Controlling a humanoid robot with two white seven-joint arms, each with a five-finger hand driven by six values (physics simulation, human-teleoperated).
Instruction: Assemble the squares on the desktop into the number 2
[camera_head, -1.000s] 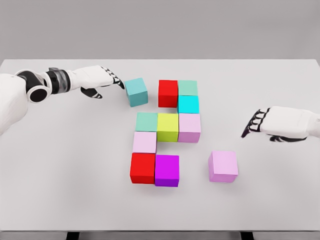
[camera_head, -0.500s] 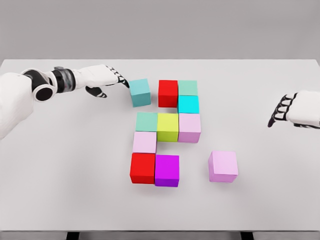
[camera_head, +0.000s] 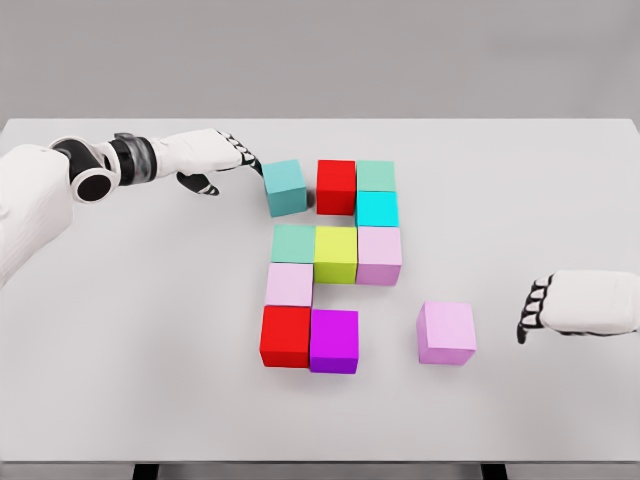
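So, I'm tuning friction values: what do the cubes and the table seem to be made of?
It's a simulator render, so this is only a guess. The cubes, like the teal cube and pink cube, look like matte plastic or painted wood: flat colour, crisp edges, no glare. The table looks like smooth, matte, light grey laminate.

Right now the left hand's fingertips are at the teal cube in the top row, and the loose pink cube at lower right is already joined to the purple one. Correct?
Not quite. The head view shows the loose pink cube standing apart from the purple cube, with bare table between them. The left hand is indeed at the teal cube.
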